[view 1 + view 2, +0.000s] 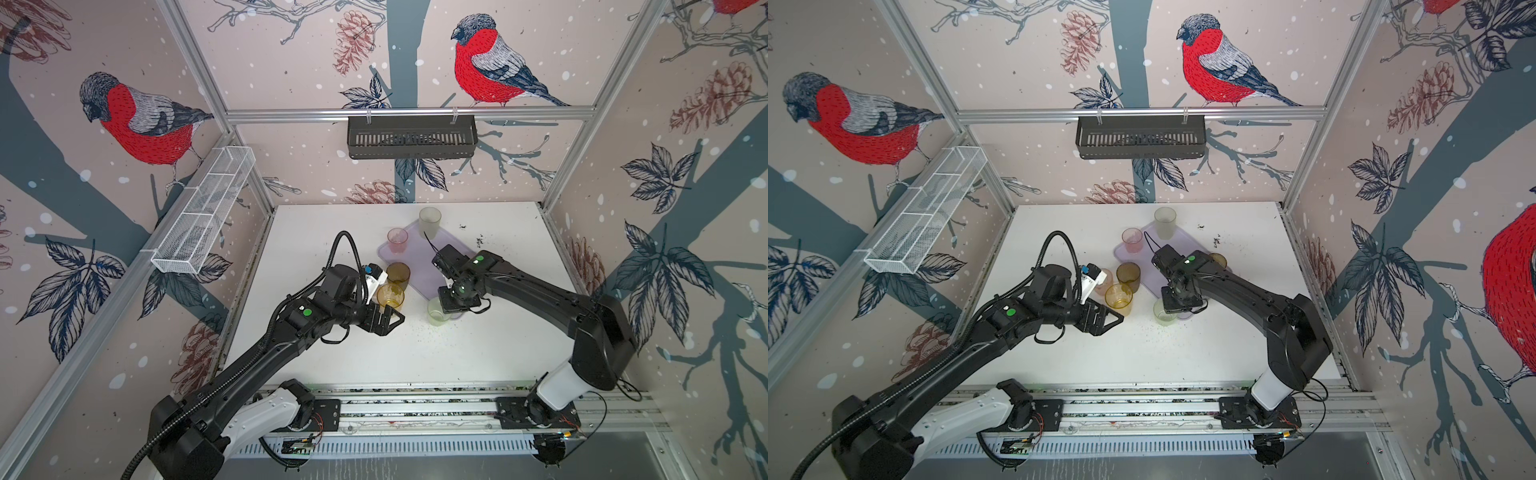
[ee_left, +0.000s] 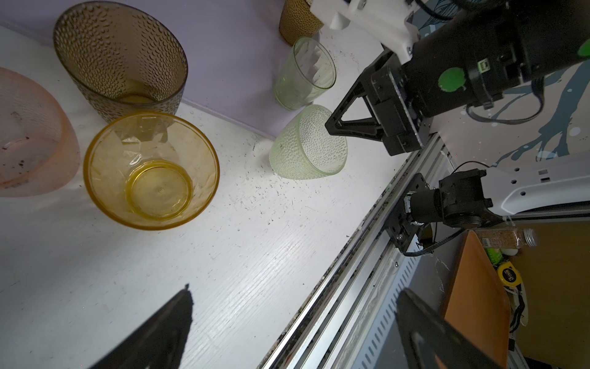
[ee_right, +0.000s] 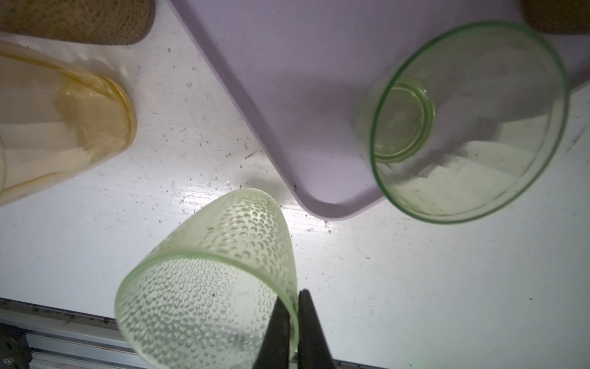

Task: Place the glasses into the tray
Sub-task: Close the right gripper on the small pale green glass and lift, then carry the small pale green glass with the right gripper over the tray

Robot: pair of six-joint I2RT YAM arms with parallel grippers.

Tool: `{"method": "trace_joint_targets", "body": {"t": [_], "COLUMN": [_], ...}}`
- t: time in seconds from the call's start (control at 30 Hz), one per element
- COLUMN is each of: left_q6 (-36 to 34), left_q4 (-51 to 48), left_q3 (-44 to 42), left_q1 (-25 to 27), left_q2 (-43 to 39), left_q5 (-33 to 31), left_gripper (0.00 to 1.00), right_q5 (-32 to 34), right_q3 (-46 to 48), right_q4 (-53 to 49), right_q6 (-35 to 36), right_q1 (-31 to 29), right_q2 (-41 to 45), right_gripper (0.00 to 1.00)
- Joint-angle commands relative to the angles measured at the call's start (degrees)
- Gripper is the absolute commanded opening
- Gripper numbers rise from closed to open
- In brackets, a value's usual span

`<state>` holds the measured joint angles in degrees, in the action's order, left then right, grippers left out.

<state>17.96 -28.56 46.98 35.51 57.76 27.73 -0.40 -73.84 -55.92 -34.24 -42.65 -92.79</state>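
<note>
Pinches the rim of the bumpy pale glass (image 3: 207, 287) with the right gripper (image 3: 292, 300), shut almost all the way, with one finger inside and one outside. Has that glass on the white table (image 1: 457, 357), just beside the near corner of the purple tray (image 3: 287, 80), not in it. Holds the left gripper (image 2: 293, 287) wide open with nothing in it, over the table, near the yellow glass (image 2: 151, 171). Shows the yellow glass on the table too, right next to a brown glass (image 2: 119, 57) and a pale pink glass (image 2: 28, 134). Seems to have the smooth green glass (image 3: 469, 121) on the tray's corner, but hard to be sure. Has one more pink glass (image 1: 397, 240) and a tall frosted glass (image 1: 429, 222) at the tray's far end.
</note>
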Motion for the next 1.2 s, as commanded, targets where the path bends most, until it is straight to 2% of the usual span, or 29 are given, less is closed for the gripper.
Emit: {"method": "trace_joint_targets", "body": {"t": [0.0, 0.63, 1.17], "left_q6": [-1.16, -3.01, -3.8], "left_q4": [1.84, -0.14, -1.47], "left_q3": [0.78, 3.02, 4.79], "left_q1": [0.09, -0.01, -0.36], "left_q2": [0.25, 1.13, 2.8], "left_q5": [-0.78, -3.68, -5.31], "left_gripper": [0.99, 0.99, 0.99], "right_q5": [2.04, 6.37, 6.56], "right_q3": [-2.61, -19.68, -33.01], "right_q4": [-2.85, -7.54, -8.46], "right_q6": [1.64, 8.74, 13.41], "right_q1": [-0.04, 3.59, 9.83], "right_q2": [-1.36, -11.4, -19.91], "right_gripper": [0.03, 0.03, 0.03]}}
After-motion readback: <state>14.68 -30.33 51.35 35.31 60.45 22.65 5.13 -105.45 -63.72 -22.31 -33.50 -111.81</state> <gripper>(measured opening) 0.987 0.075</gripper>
